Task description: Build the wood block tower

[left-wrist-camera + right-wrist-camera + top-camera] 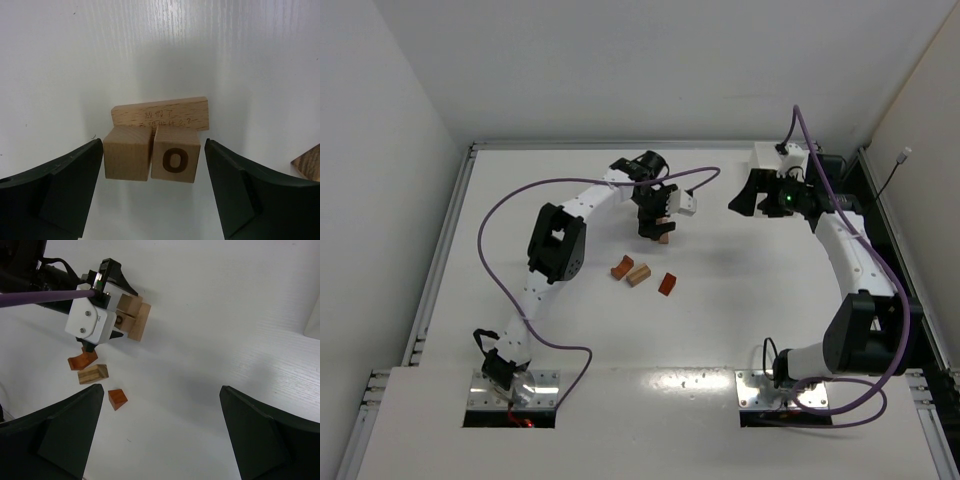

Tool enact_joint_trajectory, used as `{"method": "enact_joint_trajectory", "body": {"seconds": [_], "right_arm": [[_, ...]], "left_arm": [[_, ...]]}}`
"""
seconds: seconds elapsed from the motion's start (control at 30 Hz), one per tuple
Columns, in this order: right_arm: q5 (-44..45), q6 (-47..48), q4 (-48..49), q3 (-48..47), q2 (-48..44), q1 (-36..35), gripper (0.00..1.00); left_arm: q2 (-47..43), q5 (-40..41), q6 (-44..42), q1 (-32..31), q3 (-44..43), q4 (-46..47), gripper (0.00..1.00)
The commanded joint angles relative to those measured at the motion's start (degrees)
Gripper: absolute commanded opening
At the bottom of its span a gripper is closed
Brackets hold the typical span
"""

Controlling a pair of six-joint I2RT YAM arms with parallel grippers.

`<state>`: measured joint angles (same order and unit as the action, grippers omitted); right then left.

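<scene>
We see the tower point(663, 238) at mid-table point(740, 320), under the left gripper point(154, 145), and so far it is only three tan pieces. A long plank point(160, 112) has a plain cube point(127, 160) and a cube marked "O" point(175, 160) set against its long side. We cannot tell from these views whether the cubes rest on it or beside it.

In the left wrist view the plank's long axis runs left to right, across the span between the fingers point(65, 185). The two cubes sit side by side along that same line, with the "O" and the plank's printed face turned toward that camera. From above, the gripper hides most of the plank, so we cannot read its direction there.

The left fingers stand apart on either side of the cube pair. A clear gap shows at the "O" cube, and the other finger is right at the plain cube's edge.

The right gripper point(161, 388) is off to the right with its fingers spread wide and nothing between them.

Three loose pieces lie close together just nearer the arm bases: a reddish-brown arch point(621, 268), a tan block point(638, 274) and an orange wedge point(667, 284).
</scene>
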<state>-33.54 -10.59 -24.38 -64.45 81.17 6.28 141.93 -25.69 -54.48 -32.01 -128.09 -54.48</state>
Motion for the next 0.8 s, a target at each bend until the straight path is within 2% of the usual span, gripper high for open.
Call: {"method": "enact_joint_trajectory", "body": {"seconds": [0.0, 0.13, 0.37, 0.63, 0.77], "right_arm": [[-1.62, -0.31, 2.76, 0.46, 0.13, 0.31, 1.0], [-1.62, -0.31, 2.76, 0.98, 0.13, 0.31, 1.0], [-2.15, 0.47, 2.76, 1.52, -0.39, -0.21, 1.0], [-3.46, 5.57, 2.15, 0.99, 0.92, -1.36, 1.0], [-3.46, 8.3, 2.15, -1.55, 3.46, -3.64, 1.0]], "left_arm": [[-0.16, -1.64, 0.42, -0.51, -0.4, 1.04, 0.8], [-0.78, -2.25, 0.95, -0.51, -0.4, 1.74, 0.84], [-6.39, -3.84, 5.6, 0.01, 2.31, 6.56, 0.99], [-20.09, -3.32, 18.86, 3.09, 4.43, 11.06, 0.99], [-23.01, -0.61, 21.25, 4.94, 5.04, 10.8, 0.99]]}}
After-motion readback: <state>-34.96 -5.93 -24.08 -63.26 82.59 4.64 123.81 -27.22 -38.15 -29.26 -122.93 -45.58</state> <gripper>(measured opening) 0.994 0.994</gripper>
